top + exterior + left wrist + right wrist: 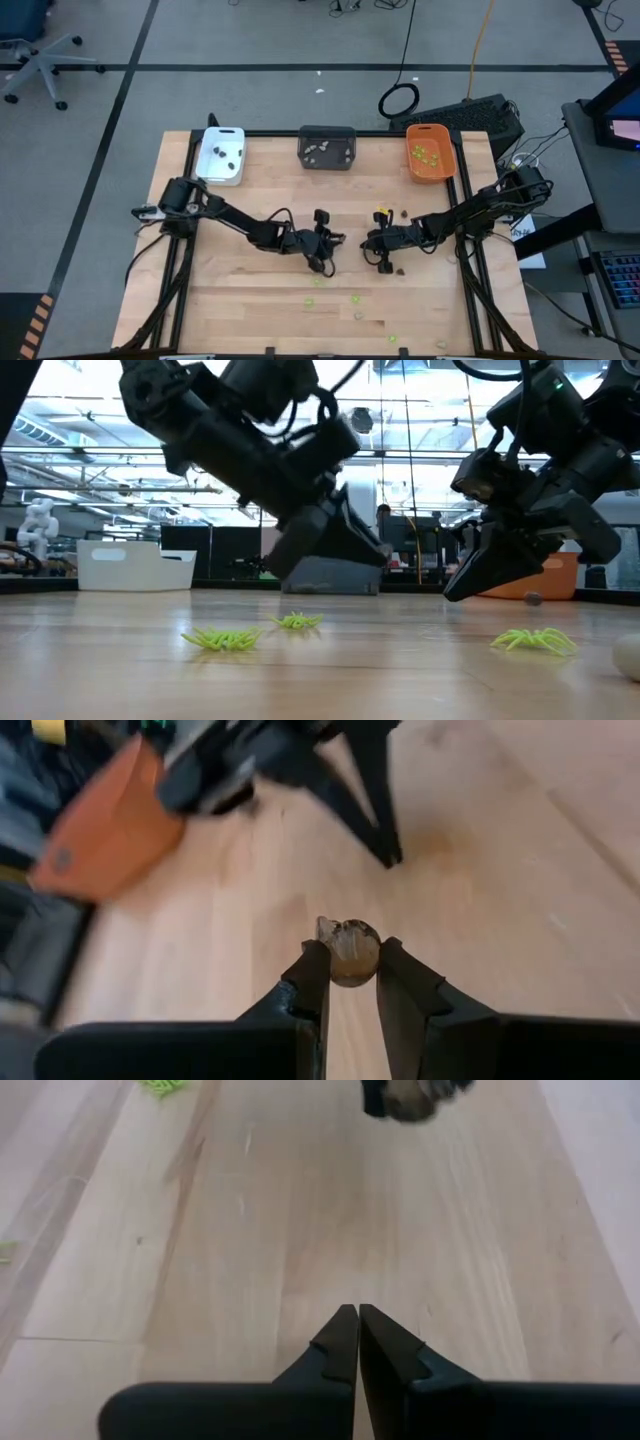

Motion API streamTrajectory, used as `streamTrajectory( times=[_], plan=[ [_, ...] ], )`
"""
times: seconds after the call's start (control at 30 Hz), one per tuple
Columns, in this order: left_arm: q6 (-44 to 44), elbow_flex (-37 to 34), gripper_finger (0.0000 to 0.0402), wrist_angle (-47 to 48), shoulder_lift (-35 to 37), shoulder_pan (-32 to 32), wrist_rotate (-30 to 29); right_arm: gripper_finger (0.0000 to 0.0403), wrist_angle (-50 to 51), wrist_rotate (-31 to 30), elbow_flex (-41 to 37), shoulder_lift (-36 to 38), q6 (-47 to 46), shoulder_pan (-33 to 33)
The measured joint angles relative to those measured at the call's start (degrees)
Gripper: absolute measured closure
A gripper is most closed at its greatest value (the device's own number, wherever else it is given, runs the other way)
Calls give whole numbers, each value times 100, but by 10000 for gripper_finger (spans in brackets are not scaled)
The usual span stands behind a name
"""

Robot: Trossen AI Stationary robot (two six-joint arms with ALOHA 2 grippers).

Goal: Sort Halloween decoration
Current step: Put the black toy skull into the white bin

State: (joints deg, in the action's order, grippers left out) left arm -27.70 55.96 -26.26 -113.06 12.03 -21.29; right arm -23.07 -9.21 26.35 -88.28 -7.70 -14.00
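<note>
Three trays (221, 156), two claws (322, 262), three green spiders (222, 639) in low view

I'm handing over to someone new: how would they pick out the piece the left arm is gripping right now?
Start at the wooden table and find its middle, where the two arms meet. The left gripper there pinches a small round pale beige-grey piece between its fingers. It is the only piece held; the lime green ones lie loose nearer the front edge.
</note>
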Motion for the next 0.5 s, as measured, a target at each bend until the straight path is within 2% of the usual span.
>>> streamTrajectory(
  times=[0.33,0.5],
  plan=[
    [-2785,2,347,-22,88,354,-322,403,0,-1,0,0,-55,0],
    [-2964,2,347,-33,88,376,-325,403,-19,-2,0,-1,-60,0]
  ],
)
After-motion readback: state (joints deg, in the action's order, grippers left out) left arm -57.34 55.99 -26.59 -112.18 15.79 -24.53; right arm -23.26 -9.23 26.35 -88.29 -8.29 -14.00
